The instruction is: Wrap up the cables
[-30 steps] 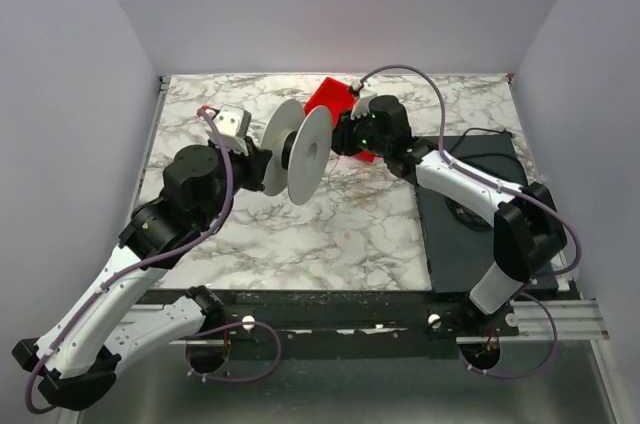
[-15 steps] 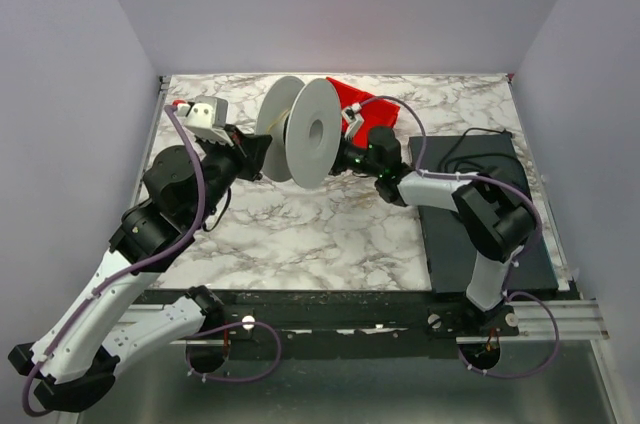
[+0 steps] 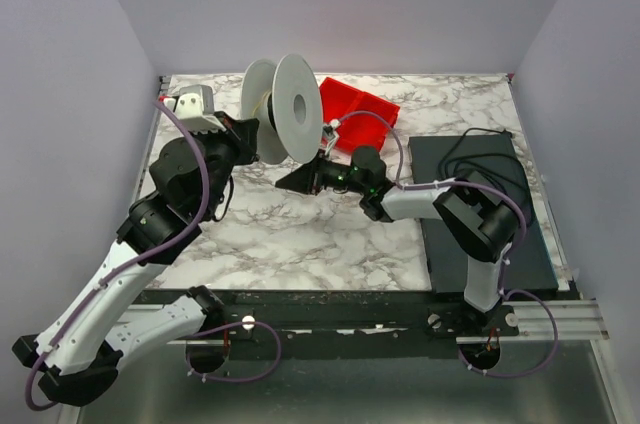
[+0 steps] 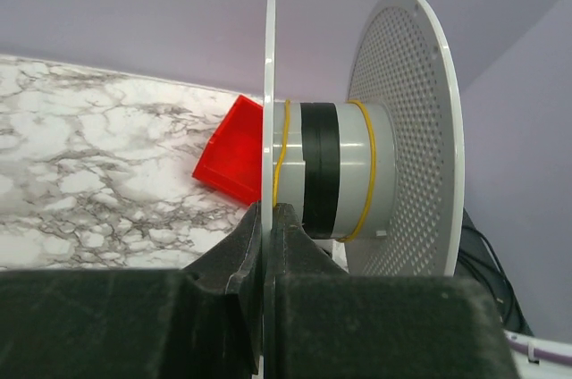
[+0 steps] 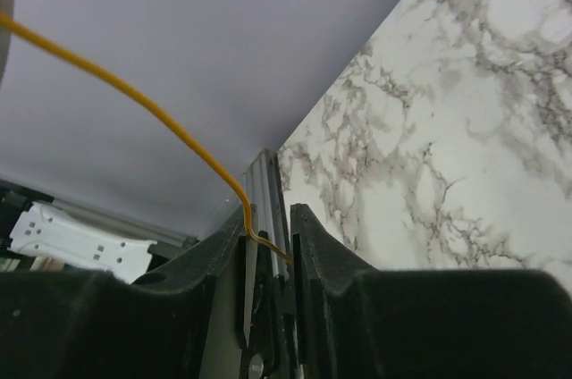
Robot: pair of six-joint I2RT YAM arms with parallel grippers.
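One red tray [image 3: 358,109] lies far on the counter [image 3: 300,234], right of the single white spool [image 3: 285,109]; its inside is hard to make out. Two loops of the yellow cables [image 4: 284,142] circle the spool's hub, flanking one black band [image 4: 320,169]. The left jaws pinch the spool's left flange. The right jaws stand narrowly apart, with one strand running through the gap, its end hidden.

Left arm [image 3: 105,289] and right arm [image 3: 485,229] — white shells between bulky black joints; a purple cable [image 3: 206,189] loops along each. The left gripper [image 4: 268,211] is matte black.
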